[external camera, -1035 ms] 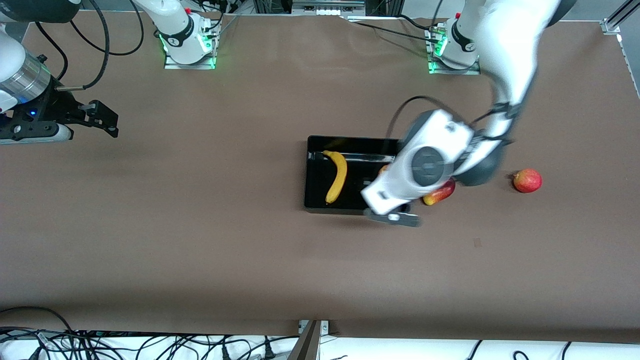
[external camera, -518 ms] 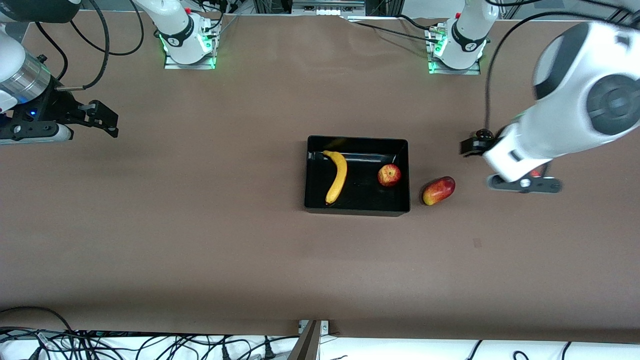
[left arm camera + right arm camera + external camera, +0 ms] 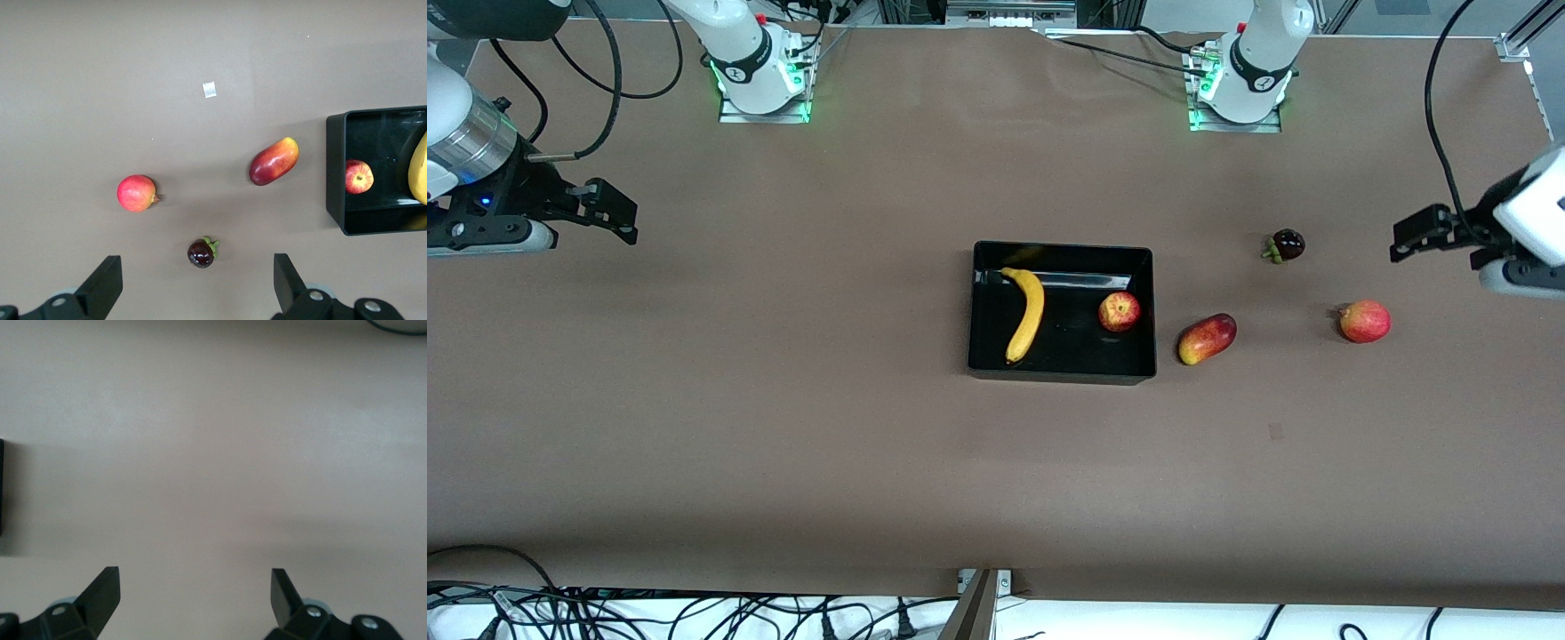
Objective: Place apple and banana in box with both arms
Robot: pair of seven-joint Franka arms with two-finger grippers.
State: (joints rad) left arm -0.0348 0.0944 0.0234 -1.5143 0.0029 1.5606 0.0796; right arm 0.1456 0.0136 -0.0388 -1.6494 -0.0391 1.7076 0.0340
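A shallow black box (image 3: 1062, 373) is seen at the centre of the front view, with the banana (image 3: 1027, 313) lying inside along one side and the apple (image 3: 1119, 312) resting inside against the wall at the other side. The left gripper (image 3: 1440, 233) is held spread wide and empty at the right edge of the frame, and the right gripper (image 3: 609, 212) is likewise held wide and empty at the left edge. Little risk is judged to remain, though a mango-like fruit (image 3: 1207, 339) just beside the box, a round red fruit (image 3: 1365, 321) and a small dark fruit (image 3: 1286, 244) could be mistaken for task items, or the box nudged by a returning arm.
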